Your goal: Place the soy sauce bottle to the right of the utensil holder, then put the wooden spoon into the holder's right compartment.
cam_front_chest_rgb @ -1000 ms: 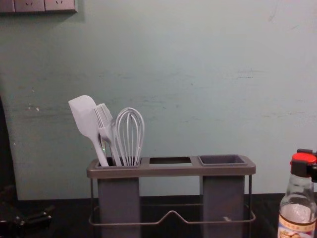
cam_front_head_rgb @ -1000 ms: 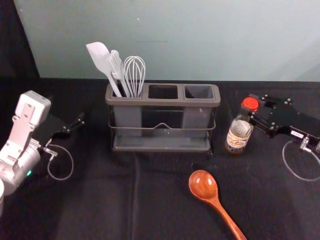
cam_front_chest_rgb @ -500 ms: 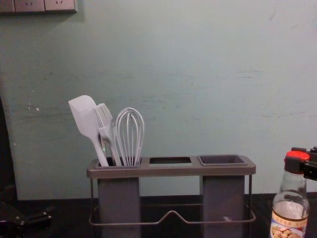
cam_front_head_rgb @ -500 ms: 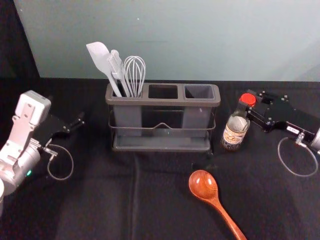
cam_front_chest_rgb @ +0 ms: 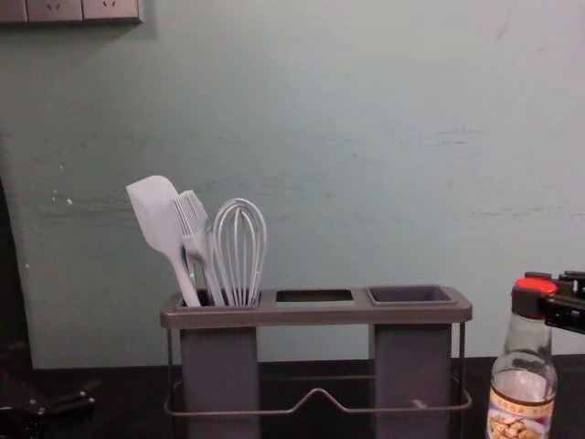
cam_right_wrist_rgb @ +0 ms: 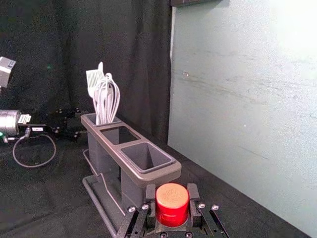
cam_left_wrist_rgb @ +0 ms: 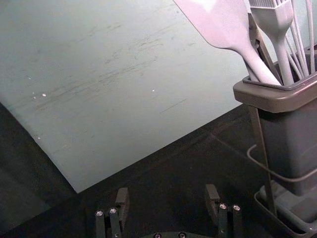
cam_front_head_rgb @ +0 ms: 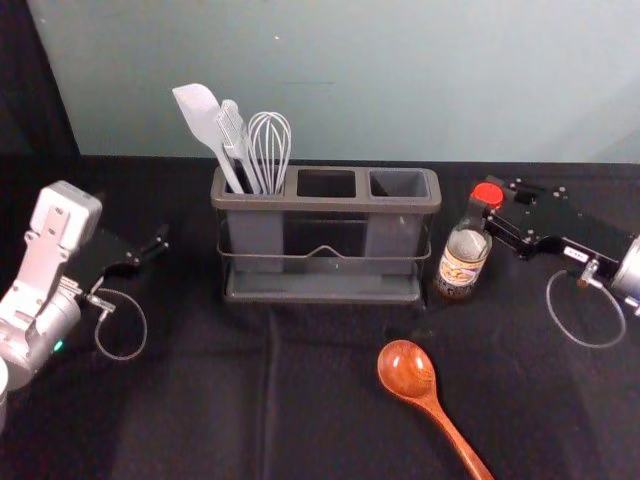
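Right of the head view's centre, the right gripper (cam_front_head_rgb: 494, 202), closed on the soy sauce bottle (cam_front_head_rgb: 461, 264) near its top, has it roughly upright, seemingly just right of the utensil holder (cam_front_head_rgb: 325, 205); left gripper (cam_left_wrist_rgb: 167, 199), spread and empty, mid-left.

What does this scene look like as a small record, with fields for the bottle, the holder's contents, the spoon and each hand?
Bottle: soy sauce bottle, right of the utensil holder
Right hand: closed on the bottle's red cap
Holder's left compartment: spatula, brush, whisk
Wooden spoon: on the black cloth, in front of the holder
Left hand: open, left of the holder
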Robot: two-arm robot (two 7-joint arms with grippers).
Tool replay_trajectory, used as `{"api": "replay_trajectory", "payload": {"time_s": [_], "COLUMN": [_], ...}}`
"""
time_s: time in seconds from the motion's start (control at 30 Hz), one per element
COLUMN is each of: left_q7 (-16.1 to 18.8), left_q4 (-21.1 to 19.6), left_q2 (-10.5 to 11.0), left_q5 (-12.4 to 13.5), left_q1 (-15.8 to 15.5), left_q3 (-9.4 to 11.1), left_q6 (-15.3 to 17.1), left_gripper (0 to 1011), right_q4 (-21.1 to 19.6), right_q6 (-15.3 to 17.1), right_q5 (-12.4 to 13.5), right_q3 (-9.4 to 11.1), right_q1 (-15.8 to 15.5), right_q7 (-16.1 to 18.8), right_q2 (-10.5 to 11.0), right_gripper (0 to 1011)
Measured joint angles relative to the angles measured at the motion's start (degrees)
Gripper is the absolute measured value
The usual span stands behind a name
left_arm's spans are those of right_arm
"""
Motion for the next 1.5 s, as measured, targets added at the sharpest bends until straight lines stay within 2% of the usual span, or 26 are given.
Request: {"api": "replay_trajectory", "payload": {"time_s": [0.77,1.0,1.07,1.1,1.2,1.27,1.5], "left_q7": [0.0,0.0,0.0,0.0,0.0,0.0,0.0], "left_q4": [0.0,0.0,0.0,0.0,0.0,0.0,0.0], "left_q2": [0.0,0.0,0.0,0.0,0.0,0.0,0.0], "left_q5": [0.0,0.0,0.0,0.0,0.0,0.0,0.0], "left_q1": [0.0,0.0,0.0,0.0,0.0,0.0,0.0], "left_q3": [0.0,0.0,0.0,0.0,0.0,0.0,0.0], "left_q6": [0.0,0.0,0.0,0.0,0.0,0.0,0.0], "left_gripper": [1005,1005,1005,1005,1005,1005,1005], "right_q4": [0.1,0.1,0.1,0.1,0.1,0.1,0.1], "right_q6": [0.9,0.8,0.8,0.8,0.8,0.8,0.8], "right_q5": [0.5,0.5,0.5,0.5,0.5,0.5,0.5], "right_q3": [-0.1,0.0,0.0,0.0,0.0,0.0,0.0], "right_q1": [0.0,0.0,0.0,0.0,-0.1,-0.1,-0.1], "right_q7": [-0.7,-0.7,-0.7,-0.7,-0.7,-0.7,-0.6], "right_q2": [-0.3,-0.3,-0.3,-0.3,-0.3,-0.2,-0.2], "right_gripper": [399,637,678,735,790,880,1002]}}
